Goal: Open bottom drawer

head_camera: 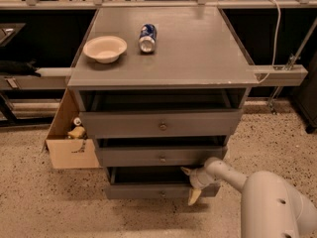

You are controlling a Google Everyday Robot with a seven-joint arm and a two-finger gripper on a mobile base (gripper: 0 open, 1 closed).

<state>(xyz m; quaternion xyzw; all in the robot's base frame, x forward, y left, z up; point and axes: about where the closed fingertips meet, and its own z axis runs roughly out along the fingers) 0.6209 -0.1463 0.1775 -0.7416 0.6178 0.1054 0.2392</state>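
A white bowl [105, 48] and a blue can [147, 37] (lying on its side) are seen on the grey worktop [198, 48]; a cardboard box [72, 153] is placed left.

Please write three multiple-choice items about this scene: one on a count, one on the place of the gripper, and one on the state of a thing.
1. How many things lie on the flat grey cabinet top?
A. two
B. three
C. four

2. Where is the robot's gripper?
A. over that cabinet top
B. at the right part of the slim grey bottom drawer
C. left of the cabinet

3. How is the blue metal can placed?
A. upright
B. crushed flat
C. lying on its side

Key:
1 A, only the white round bowl and the can are there.
2 B, the gripper sits low, against that drawer's front.
3 C, the can's round end faces the camera.
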